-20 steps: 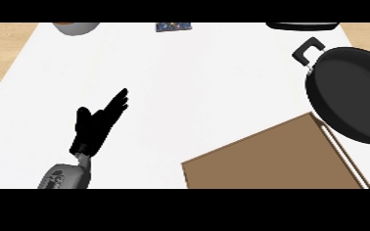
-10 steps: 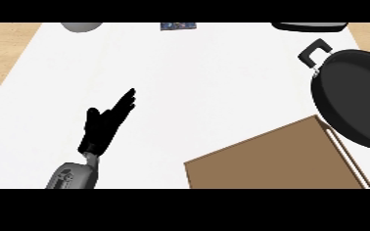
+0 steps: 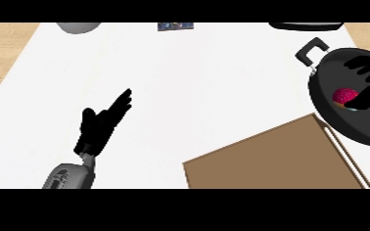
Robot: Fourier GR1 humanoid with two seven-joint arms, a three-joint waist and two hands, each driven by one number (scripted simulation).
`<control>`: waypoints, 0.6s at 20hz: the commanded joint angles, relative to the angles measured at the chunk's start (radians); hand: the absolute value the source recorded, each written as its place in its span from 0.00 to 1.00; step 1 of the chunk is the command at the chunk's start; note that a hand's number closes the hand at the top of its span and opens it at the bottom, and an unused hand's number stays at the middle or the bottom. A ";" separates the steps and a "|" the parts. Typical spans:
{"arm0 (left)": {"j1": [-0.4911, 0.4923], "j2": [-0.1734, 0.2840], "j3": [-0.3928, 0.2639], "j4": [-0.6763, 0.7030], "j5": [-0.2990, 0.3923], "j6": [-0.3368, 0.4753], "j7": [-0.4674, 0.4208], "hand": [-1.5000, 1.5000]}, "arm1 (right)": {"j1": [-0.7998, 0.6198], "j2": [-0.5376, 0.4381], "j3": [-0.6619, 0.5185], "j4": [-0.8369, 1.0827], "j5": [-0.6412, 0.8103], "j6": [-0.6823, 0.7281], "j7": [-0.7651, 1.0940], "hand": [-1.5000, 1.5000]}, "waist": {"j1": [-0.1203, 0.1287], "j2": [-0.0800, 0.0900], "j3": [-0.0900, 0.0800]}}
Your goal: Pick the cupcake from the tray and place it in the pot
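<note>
White counter (image 3: 209,78) fills most of the head view, with pale wood showing at its left edge. At three o'clock a black pot (image 3: 339,105) is cut by the frame, and the pink-topped cupcake (image 3: 345,96) is seen inside it. A brown tray (image 3: 274,159) lies at five o'clock. The left hand (image 3: 101,125) is held at eight o'clock, fingers straight and apart, holding nothing.

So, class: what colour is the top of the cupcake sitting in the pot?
Pink-magenta; the cupcake lies inside the black pot, seen in the head view.
</note>
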 commanded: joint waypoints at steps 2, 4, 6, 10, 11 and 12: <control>0.016 -0.001 0.015 0.012 0.010 -0.003 -0.021 0.50 | -0.031 0.041 -0.168 -0.014 -0.145 -0.121 -0.136 0.00 | -0.025 -0.005 0.002; 0.019 -0.010 0.006 0.006 0.004 0.007 0.001 0.50 | -0.057 0.076 -0.245 -0.028 -0.218 -0.162 -0.151 0.00 | -0.027 -0.008 0.002; 0.036 0.003 0.007 -0.001 0.002 -0.006 -0.033 0.50 | -0.087 0.085 -0.319 -0.021 -0.280 -0.195 -0.160 0.00 | -0.019 -0.006 0.001; 0.014 0.007 0.024 -0.021 0.024 -0.010 0.020 0.50 | -0.093 0.023 -0.454 0.001 -0.369 -0.270 -0.178 0.00 | -0.027 -0.006 0.000; 0.034 0.017 0.030 -0.046 0.034 -0.019 0.018 0.50 | -0.073 0.022 -0.482 0.008 -0.382 -0.316 -0.190 0.00 | -0.025 -0.008 0.000; 0.066 0.022 0.026 -0.036 0.014 -0.011 -0.015 0.50 | -0.034 -0.016 -0.526 0.001 -0.422 -0.298 -0.243 0.00 | -0.037 -0.010 0.001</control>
